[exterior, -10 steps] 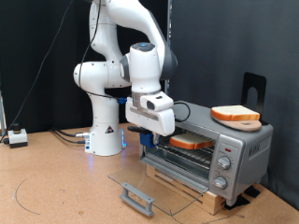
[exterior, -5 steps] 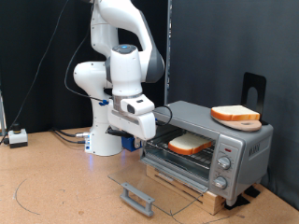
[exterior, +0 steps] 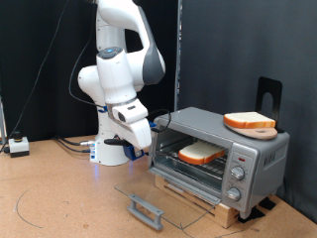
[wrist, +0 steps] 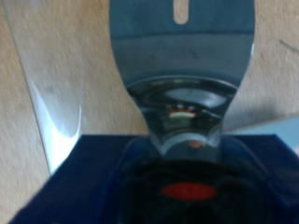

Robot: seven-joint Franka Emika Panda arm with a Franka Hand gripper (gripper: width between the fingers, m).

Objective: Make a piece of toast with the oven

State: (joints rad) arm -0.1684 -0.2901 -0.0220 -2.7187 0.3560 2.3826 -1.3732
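Note:
The piece of toast (exterior: 201, 152), pale cream with an orange-brown crust, lies flat on the wire rack inside the oven (exterior: 243, 149). The oven's glass door (exterior: 158, 193) hangs open and lies flat in front of it. My gripper (exterior: 147, 134) is to the exterior view's left of the oven mouth, outside it and apart from the toast. It carries a shiny metal spatula (wrist: 182, 56) fixed to a dark blue block (wrist: 75, 187). The blade points towards the oven. My fingers themselves are hidden in the wrist view.
A tan wooden board (exterior: 249, 121) rests on the oven's top, with a black stand (exterior: 267, 91) behind it. The door handle (exterior: 146, 208) juts out over the table. The robot base (exterior: 112, 144) stands at the back and a small white box (exterior: 17, 145) at the far left.
The gripper has drawn back from the oven mouth to the exterior view's left and turned. The toast stays on the rack and the door stays open.

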